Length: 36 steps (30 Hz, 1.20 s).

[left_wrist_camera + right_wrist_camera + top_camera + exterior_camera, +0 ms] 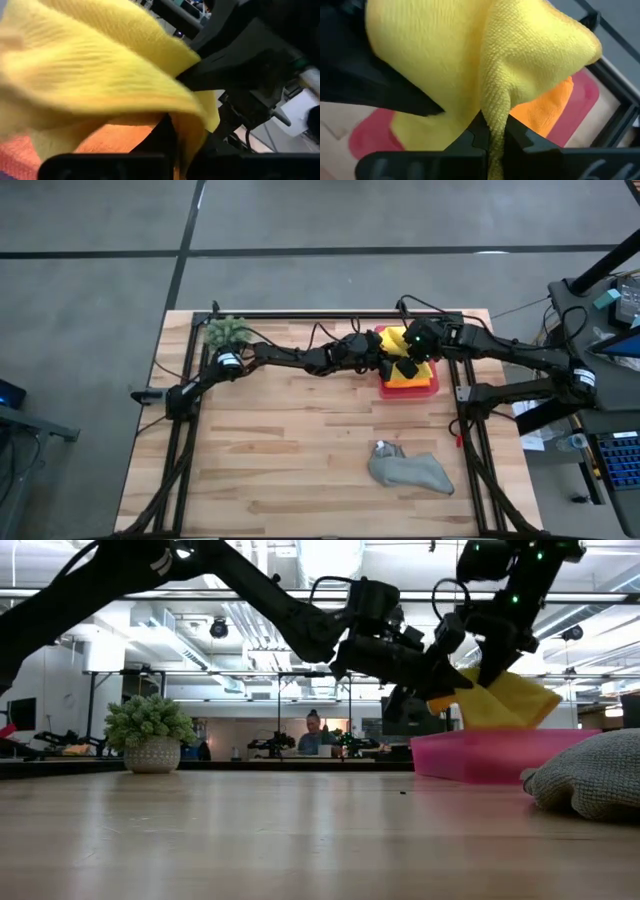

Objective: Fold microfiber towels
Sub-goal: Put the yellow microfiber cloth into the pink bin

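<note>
We count three towels: one yellow towel (pixel 520 55) pinched by both the left tool (pixel 388 366) and right tool (pixel 410 366) above the pink tray (pixel 432 387); one orange towel (pixel 545 112) – seemingly in the tray; one grey towel (pixel 410 471) on the worktop (pixel 290 450).

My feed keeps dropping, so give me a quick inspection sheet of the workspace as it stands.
Surface: wooden table, bare planks over most of it.
Job's things: yellow towel held up over the pink tray; orange towel lying in the tray; grey towel crumpled on the table near the front, unfolded.
Clutter: potted plant at the back left corner.
Grippers: left gripper and right gripper both over the tray, jaws of each shut on the yellow towel.
Cables: black leads along the back rail.
Surroundings: a person at a bench far behind the table.
</note>
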Each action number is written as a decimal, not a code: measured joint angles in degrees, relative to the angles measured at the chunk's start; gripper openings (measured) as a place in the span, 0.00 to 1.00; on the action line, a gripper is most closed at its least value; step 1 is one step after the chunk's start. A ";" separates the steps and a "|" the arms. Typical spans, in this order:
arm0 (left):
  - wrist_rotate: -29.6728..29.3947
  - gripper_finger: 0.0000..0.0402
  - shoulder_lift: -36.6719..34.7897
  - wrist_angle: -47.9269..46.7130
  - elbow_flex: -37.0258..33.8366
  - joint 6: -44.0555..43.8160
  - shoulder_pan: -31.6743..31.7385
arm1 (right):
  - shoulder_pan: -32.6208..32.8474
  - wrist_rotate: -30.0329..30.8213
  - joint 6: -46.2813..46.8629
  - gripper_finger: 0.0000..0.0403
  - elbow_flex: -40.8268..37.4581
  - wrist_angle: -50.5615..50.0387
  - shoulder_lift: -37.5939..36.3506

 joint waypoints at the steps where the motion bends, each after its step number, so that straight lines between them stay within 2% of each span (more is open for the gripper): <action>1: 0.00 0.00 0.26 0.02 0.00 0.00 0.00 | -0.20 0.02 0.20 0.03 -0.81 0.29 0.00; 8: 0.00 0.00 1.24 -2.40 -0.07 -3.31 -0.02 | -0.24 -0.14 1.88 0.03 -6.28 3.61 -0.01; 17: 0.00 0.02 1.24 -4.12 -0.11 -4.51 -0.44 | -0.24 3.02 4.09 0.03 -6.60 3.90 0.02; 36: 0.15 0.34 0.83 -8.39 -0.15 -7.42 -0.42 | -0.22 3.55 7.99 0.03 -7.87 3.09 0.44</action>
